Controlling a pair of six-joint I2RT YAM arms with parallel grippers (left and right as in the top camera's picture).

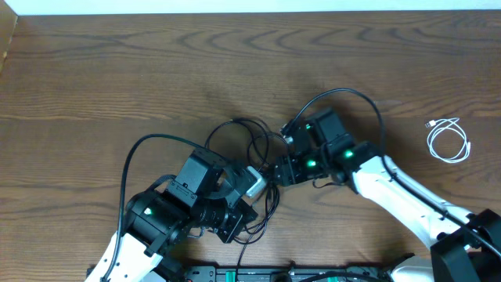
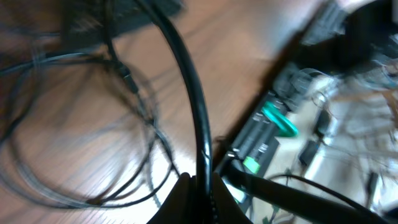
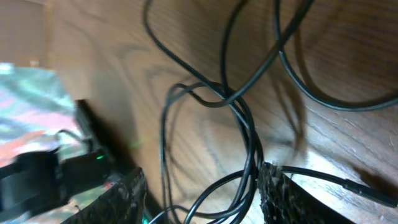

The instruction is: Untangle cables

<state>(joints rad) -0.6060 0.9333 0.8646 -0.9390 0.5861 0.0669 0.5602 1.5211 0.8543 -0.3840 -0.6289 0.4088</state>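
A tangle of thin black cables [image 1: 249, 141] lies on the wooden table between my two arms. My left gripper [image 1: 252, 182] is shut on one thick black cable [image 2: 194, 118], which runs up from between its fingers [image 2: 180, 202]. My right gripper [image 1: 280, 166] stands open just right of it, low over the tangle. Several black cable strands [image 3: 239, 124] cross and loop between its wide-apart fingers [image 3: 124, 199], some brushing the right finger [image 3: 286, 196]. A separate white coiled cable [image 1: 448, 139] lies far right.
The two wrists nearly touch at the centre of the table. A strip of electronics with green parts [image 1: 313, 274] sits along the front edge. Bare wood [image 1: 117, 70] stretches across the back and left.
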